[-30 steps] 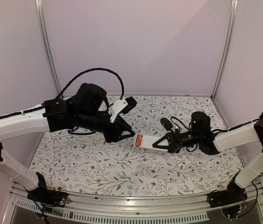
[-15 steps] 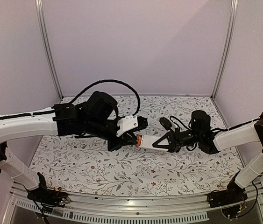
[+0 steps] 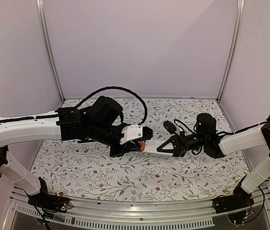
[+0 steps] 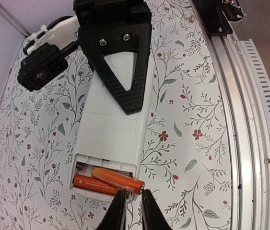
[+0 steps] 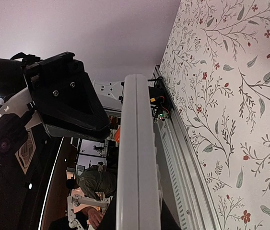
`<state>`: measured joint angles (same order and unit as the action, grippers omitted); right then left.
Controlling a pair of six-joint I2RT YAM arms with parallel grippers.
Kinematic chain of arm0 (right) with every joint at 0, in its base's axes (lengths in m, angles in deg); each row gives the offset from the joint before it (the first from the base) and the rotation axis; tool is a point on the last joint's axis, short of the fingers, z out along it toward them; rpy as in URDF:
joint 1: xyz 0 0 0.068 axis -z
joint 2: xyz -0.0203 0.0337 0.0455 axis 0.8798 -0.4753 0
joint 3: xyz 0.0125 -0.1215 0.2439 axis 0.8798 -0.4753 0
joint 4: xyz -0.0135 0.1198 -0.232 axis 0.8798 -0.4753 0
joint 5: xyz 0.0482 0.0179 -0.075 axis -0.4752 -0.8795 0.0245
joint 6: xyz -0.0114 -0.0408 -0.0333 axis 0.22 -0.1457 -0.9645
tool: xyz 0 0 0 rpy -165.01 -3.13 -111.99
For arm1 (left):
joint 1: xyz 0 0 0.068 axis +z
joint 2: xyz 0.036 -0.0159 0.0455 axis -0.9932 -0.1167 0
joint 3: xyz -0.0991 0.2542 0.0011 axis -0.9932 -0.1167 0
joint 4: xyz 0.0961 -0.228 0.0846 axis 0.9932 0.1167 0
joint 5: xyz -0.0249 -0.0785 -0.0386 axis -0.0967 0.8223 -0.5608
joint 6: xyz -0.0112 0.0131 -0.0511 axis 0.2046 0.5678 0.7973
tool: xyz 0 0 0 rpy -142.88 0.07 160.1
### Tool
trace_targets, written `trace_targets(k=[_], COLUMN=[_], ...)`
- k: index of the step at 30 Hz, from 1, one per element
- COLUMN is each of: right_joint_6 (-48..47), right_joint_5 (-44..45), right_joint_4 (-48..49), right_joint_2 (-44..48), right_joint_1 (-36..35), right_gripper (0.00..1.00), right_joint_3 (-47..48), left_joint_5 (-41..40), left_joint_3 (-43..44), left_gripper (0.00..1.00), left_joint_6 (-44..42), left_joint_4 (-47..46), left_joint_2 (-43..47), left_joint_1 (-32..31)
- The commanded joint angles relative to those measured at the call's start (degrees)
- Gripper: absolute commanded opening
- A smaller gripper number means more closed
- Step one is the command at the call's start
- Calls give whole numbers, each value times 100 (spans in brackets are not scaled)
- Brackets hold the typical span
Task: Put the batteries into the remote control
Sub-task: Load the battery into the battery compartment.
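Clamping remote control (image 4: 113, 120) — right pincer (image 3: 159, 146); left pincer (image 4: 130, 211) nearly together beside batteries (image 4: 110, 181) — print unreadable.

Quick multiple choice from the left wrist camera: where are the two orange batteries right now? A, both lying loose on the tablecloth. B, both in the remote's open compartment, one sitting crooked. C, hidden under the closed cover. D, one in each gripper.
B: the batteries lie in the open bay of the remote control, the nearer one angled, its end past the bay's edge by the left gripper.
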<state>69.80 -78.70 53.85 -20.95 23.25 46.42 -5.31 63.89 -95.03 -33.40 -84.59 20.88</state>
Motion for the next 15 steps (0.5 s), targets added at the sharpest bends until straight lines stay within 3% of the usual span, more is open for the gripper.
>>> trace_targets(k=[1, 7, 15], right_joint_6=[-1, 29, 71], right_joint_5=[-91, -92, -105], right_joint_4=[253, 301, 380], right_joint_2=[-3, -30, -52], right_joint_1=[-59, -68, -103], right_gripper=[0, 0, 0], right_joint_3=[119, 109, 82], left_joint_5=[-19, -41, -372], left_joint_3=[16, 41, 51], left_gripper=[14, 18, 14], left_joint_6=[-175, -138, -178], left_joint_4=[128, 14, -74], left_joint_2=[-127, -185, -284], left_joint_1=[-128, -148, -148])
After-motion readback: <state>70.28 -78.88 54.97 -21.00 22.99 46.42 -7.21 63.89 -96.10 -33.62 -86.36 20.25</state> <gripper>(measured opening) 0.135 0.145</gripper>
